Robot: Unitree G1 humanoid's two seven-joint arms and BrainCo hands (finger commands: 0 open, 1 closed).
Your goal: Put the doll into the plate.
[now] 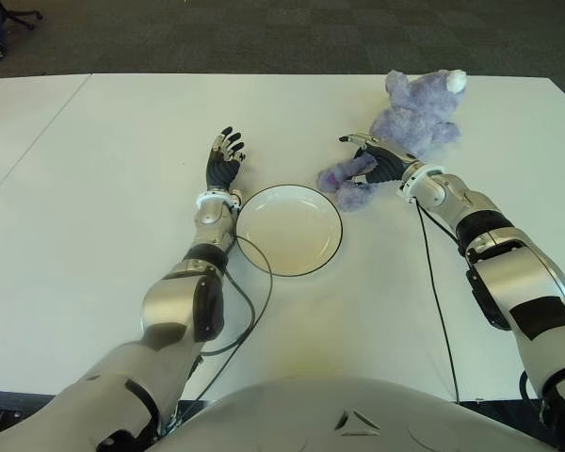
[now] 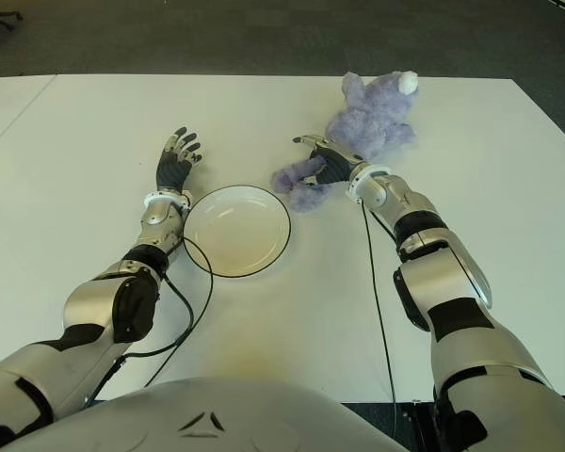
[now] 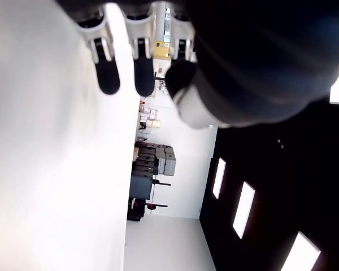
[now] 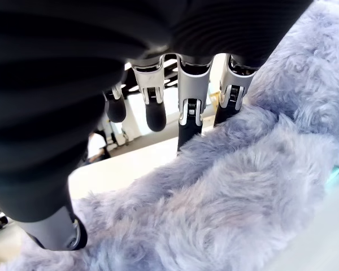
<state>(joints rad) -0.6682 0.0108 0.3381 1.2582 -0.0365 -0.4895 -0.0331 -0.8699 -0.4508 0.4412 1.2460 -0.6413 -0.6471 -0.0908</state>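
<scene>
Right hand (image 1: 372, 162) spread over the doll (image 1: 414, 118), hiding its leg; grasp unclear.

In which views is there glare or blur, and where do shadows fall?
Left eye view: even light, soft shadows beside the plate and doll. Left wrist view: the table is washed out white and the left hand is dark and blurred. Right wrist view: the right hand is dark against a bright background, fur sharp.

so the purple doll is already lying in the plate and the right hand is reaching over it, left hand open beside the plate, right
Not quite. The doll lies on the table, beyond and to the right of the plate, which holds nothing, as the left eye view shows. The right hand is over the doll and the left hand is open beside the plate.
</scene>
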